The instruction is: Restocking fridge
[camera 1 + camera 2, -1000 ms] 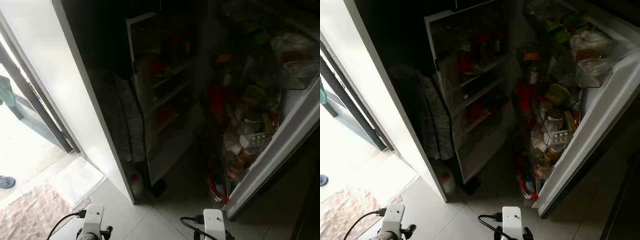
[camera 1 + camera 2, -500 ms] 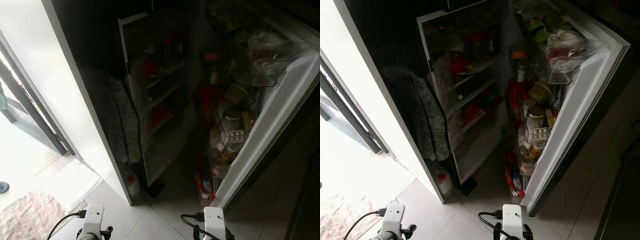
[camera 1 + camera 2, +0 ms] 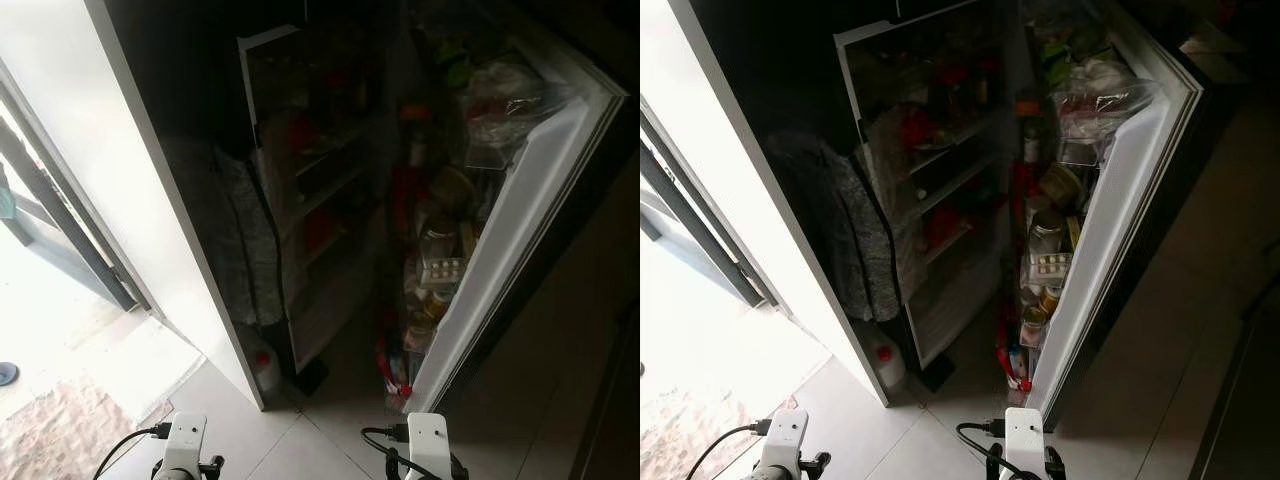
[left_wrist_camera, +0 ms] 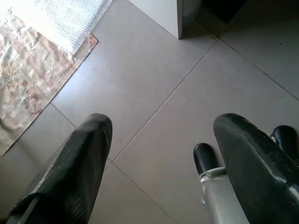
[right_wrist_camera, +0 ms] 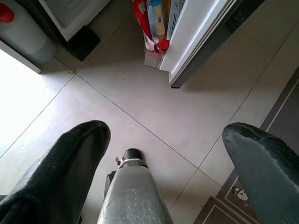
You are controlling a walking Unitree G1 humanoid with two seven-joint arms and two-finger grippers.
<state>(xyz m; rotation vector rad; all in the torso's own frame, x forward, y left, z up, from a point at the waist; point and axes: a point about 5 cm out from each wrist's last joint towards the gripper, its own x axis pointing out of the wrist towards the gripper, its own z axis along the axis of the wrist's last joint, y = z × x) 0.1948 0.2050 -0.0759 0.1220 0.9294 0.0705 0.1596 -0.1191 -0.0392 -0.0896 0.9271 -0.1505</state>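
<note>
The fridge (image 3: 940,170) stands ahead of me with dim shelves of red and dark items. Its door (image 3: 1110,230) hangs partly open on the right, its racks packed with jars (image 3: 1045,235) and a plastic bag (image 3: 1095,95) on top. Both arms hang low by my sides. In the left wrist view, my left gripper (image 4: 163,126) is open over bare floor tiles. My right gripper (image 5: 166,133) is open too, above tiles near the door's bottom corner (image 5: 196,37). Neither holds anything.
A white bottle with a red cap (image 3: 888,365) stands on the floor at the fridge's foot, beside a hanging grey cloth (image 3: 845,240). A white panel (image 3: 750,200) and a bright glass doorway (image 3: 690,230) are on the left. A patterned rug (image 4: 28,70) lies left.
The fridge door has swung leftward, narrowing its opening. My view also shifted a little at first. Both arms hang as before.
</note>
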